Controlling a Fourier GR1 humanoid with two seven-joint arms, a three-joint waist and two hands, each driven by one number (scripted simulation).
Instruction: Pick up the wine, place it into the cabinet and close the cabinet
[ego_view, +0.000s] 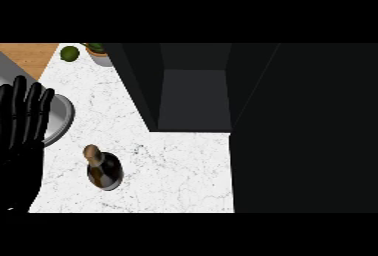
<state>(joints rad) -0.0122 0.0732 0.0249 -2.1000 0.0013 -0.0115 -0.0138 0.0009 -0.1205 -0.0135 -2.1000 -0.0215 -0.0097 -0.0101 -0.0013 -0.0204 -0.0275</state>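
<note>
On my feed the left hand (21, 135) sits at the left edge, fingers straight, apart and pointing up, holding nothing. It overlaps the left part of a grey round dish (63, 116); I cannot tell whether it touches it. Just to the right of the hand and a little below its fingertips, the wine bottle (103, 171) stands upright on the white marbled tabletop (177, 170), apart from the hand, its foil-wrapped neck towards the top of the view. Its label shows only as a pale band, too small for me to read. Above the hand and to its right are a lime (69, 53) and a potted plant (98, 51). Further right, well apart from the hand, the dark cabinet (140, 85) stands open.
</note>
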